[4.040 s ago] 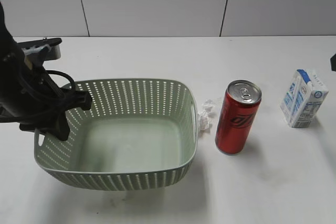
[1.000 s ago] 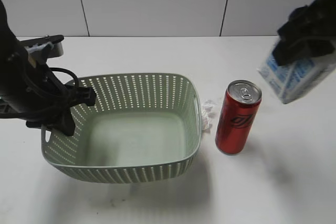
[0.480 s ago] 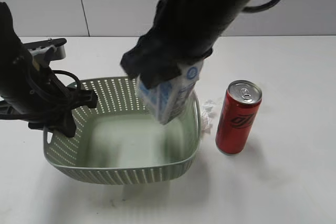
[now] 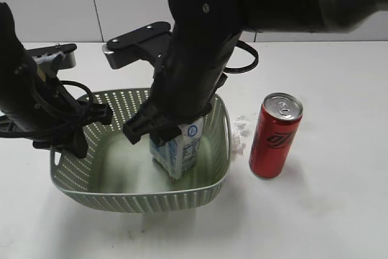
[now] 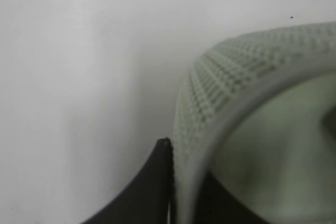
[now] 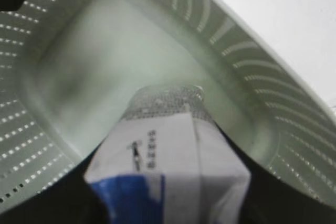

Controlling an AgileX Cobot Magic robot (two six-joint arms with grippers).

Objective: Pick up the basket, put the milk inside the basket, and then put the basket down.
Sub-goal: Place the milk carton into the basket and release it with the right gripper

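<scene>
Ext view: sage-green basket sits lower left of centre, its left wall pinched by the left gripper, which comes in from the left edge of frame; one finger shows outside the wall at bottom centre of the left wrist view, w/ the basket rim curving up to the right, so the left pincer is clenched on the basket wall. Whether the basket's base is off the table or resting on it can't be told from these views. Right arm fills the top centre of the ext view & reaches down into the basket; right gripper is grasping the milk by its upper part. Carton is inside the basket, right of the basket's middle, tilted, lower end down near the floor; contact w/ the floor can't be confirmed. Right wrist view: milk carton at bottom centre, held between dark fingers on both sides, basket floor & slotted walls behind it. Red can stands upright right of the basket, apart from it; crumpled white paper lies between can & basket, just beside the basket's right wall.
</scene>
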